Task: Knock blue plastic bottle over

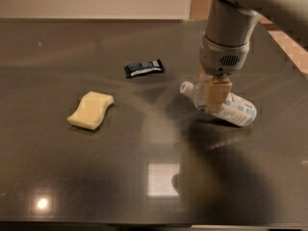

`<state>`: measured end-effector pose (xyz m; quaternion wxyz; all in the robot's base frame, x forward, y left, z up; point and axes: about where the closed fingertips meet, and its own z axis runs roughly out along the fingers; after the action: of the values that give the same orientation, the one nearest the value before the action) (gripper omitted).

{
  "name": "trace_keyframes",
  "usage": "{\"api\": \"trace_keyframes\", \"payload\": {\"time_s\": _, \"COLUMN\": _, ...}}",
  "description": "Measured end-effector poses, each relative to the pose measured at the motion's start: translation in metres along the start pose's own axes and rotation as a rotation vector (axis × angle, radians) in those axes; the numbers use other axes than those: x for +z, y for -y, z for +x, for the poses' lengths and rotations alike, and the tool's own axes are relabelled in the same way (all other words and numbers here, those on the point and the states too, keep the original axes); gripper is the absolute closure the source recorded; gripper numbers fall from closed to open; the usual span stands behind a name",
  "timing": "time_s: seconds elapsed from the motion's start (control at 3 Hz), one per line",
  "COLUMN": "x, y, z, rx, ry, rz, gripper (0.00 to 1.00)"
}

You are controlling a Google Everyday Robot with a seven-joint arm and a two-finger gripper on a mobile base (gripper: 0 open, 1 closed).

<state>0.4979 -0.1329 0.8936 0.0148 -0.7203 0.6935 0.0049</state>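
Note:
The blue plastic bottle [230,109] lies on its side on the dark table [144,177], right of centre, white cap pointing left and base toward the right. The gripper [214,96] hangs from the grey arm directly over the bottle's middle, its tan fingers [217,93] in front of the bottle and hiding its middle part.
A dark blue flat snack wrapper [144,68] lies left of the bottle, farther back. A yellow sponge [91,110] lies at the left. The table's right edge runs diagonally behind the arm. A bright light reflection [162,179] shows on the near table surface.

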Motion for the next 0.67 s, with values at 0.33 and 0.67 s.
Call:
{"api": "trace_keyframes", "payload": {"time_s": 0.33, "x": 0.01, "y": 0.001, "z": -0.009, "rx": -0.018, "ry": 0.025, "rz": -0.02, "gripper": 0.12}}
{"api": "trace_keyframes", "payload": {"time_s": 0.67, "x": 0.024, "y": -0.001, "z": -0.019, "rx": -0.034, "ry": 0.06, "rz": -0.052, "gripper": 0.0}}
